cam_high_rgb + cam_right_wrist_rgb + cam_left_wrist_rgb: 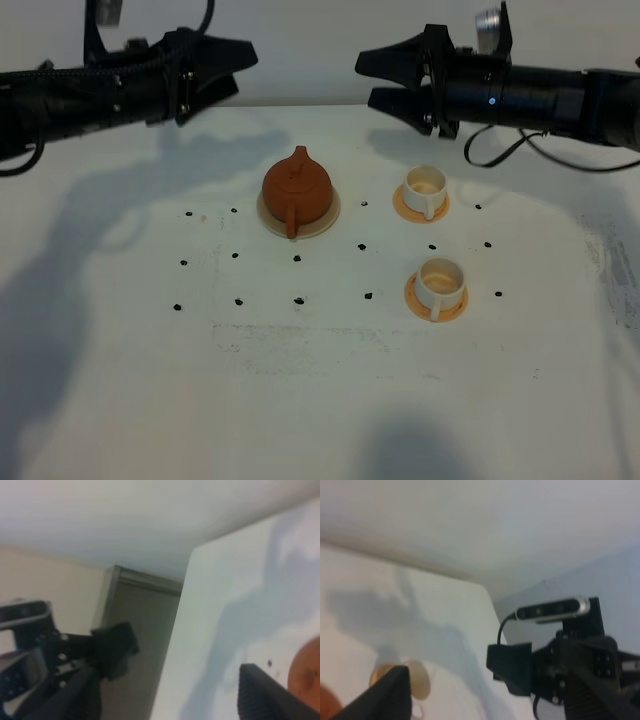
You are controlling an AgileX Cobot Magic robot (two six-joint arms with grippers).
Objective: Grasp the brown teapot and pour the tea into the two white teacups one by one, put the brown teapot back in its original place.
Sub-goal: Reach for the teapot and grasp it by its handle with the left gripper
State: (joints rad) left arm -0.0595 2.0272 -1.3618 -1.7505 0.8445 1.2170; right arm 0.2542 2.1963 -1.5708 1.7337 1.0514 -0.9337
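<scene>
One brown teapot point(296, 187) sits well apart from the left end effector point(245, 70)

Both arms were matte black and roughly tubular, each ending in a black hand: the left hand point(243, 70) and the right hand point(366, 80), with broad, wedge-shaped fingers point(225, 50). Small pale screw heads point(183, 78) dotted the left wrist block. A silver-grey bar camera point(552, 610) with a green light sat on top of the right wrist. A thin black cable point(492, 155) looped beneath that arm, and a small bluish light point(491, 100) glowed on its side.
</scene>
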